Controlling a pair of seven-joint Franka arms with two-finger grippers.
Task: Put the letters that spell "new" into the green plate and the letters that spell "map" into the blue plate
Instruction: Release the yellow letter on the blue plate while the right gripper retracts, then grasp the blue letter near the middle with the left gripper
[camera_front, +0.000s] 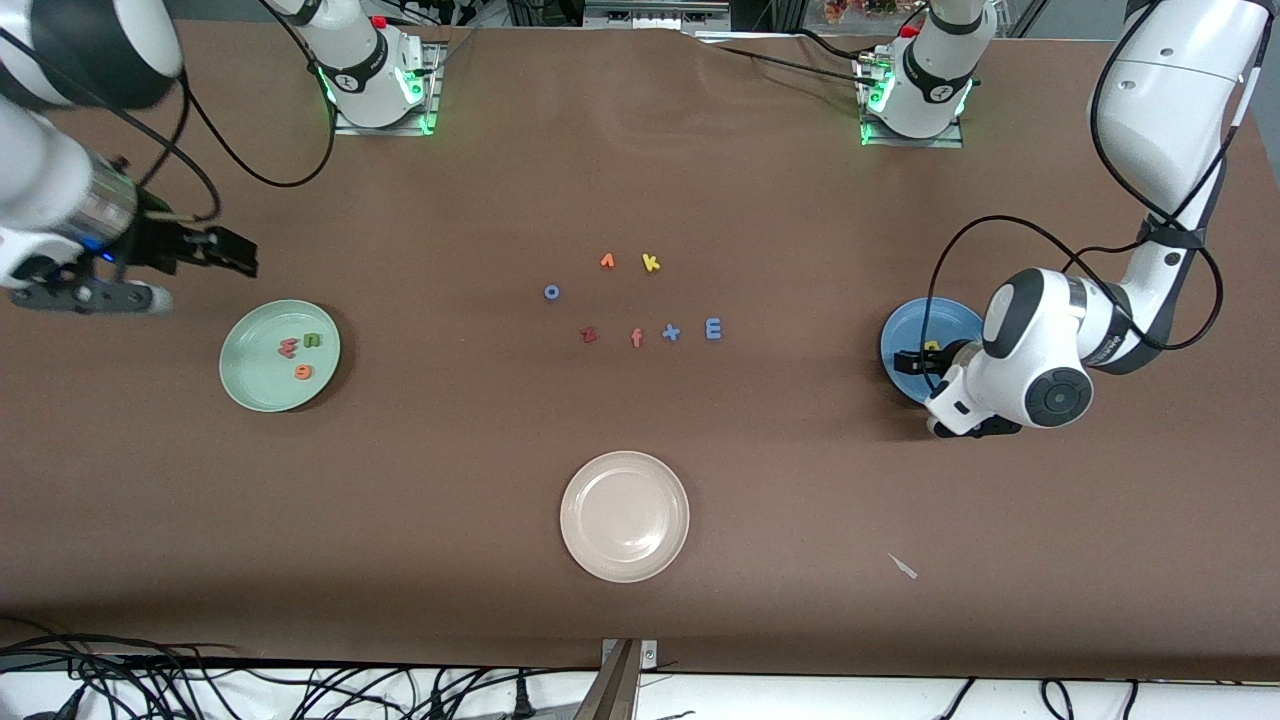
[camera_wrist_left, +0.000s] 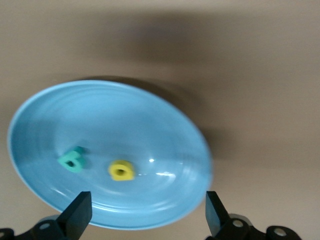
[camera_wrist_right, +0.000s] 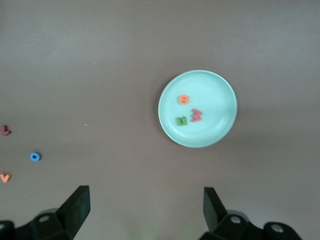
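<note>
While the blue m (camera_front: 713, 329) lies mid-worktop, unplaced | green plate (camera_front: 245, 385) holds n, e, w (done) | blue plate (camera_wrist_left: 165, 125) holds yellow and teal | left tool (camera_wrist_left: 145, 212) empty, spread above it | right tool (camera_wrist_right: 145, 210) moves, spread wide

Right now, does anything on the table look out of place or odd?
One thing: a small pale scrap lies loose on the table, nearer the front camera than the blue plate. It matches none of the foam letters. Otherwise nothing looks spilled or damaged.
</note>
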